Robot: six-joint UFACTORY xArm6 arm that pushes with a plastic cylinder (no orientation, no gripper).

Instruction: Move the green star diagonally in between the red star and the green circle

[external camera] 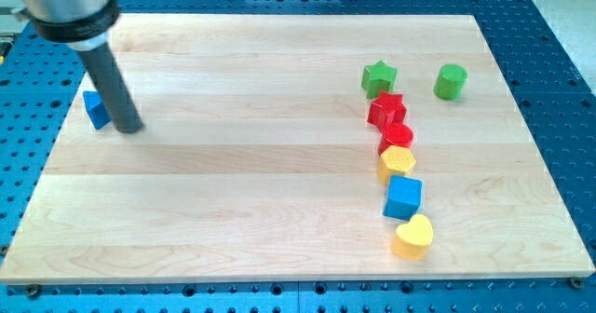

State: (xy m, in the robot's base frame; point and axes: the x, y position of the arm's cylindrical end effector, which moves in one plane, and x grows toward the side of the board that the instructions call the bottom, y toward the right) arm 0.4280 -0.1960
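At far left, my tip [130, 129] against blue block [95, 109]

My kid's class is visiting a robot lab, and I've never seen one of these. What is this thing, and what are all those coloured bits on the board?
One camera looks down at a wooden board. The dark rod at the view's left is the robot arm's end; it has no jaws and holds nothing, it only pushes. My tip rests beside a blue block. At the view's right sit a green star, a green circle, and a touching column: red star, red circle, yellow hexagon, blue cube, yellow heart.
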